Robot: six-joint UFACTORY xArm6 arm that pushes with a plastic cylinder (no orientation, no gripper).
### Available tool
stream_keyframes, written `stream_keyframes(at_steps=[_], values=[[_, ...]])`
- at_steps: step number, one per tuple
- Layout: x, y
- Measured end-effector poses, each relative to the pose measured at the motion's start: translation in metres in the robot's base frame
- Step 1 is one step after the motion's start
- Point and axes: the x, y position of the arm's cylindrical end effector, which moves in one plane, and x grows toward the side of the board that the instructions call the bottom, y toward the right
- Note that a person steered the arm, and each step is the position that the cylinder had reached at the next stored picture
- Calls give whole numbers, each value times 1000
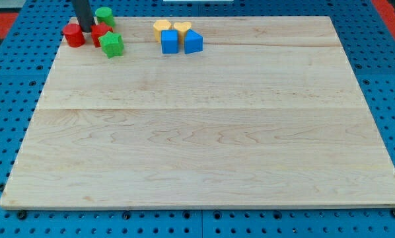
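My tip point(86, 30) stands at the view's top left, the dark rod coming straight down from the top edge, where its upper part is cut off. There are no jaws on it to read as wide or narrow: it is a plain rod and holds nothing. Its very end sits on the wooden board point(204, 145) in the gap between two red blocks.

The red cylinder point(73, 35) lies at 9 o'clock from my tip, just beside it or touching; the cylinder's right edge is in front of the rod, so I cannot tell which. The other red block point(100, 32) sits at 3 o'clock, partly behind the rod and partly behind a green one, and its points show it is a star. A green cylinder point(104, 16) stands at 1 o'clock from my tip, near the board's far edge. The green star-like block point(111, 44) lies at 4 o'clock, touching the red block.

Well apart toward 3 o'clock is a tight cluster of four. The yellow rounded block point(161, 27) and the yellow heart point(182, 28) sit side by side, and below them the blue cube point(169, 41) and the blue wedge point(193, 41), each pair touching or nearly so.

The board rests on a blue pegboard point(12, 119).
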Motion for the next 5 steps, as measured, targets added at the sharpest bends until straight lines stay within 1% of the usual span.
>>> stream_keyframes(at_steps=[1,2,3,4,5], values=[[-6,-5],[-38,-20],[-38,-20],[-37,22],[-37,108]])
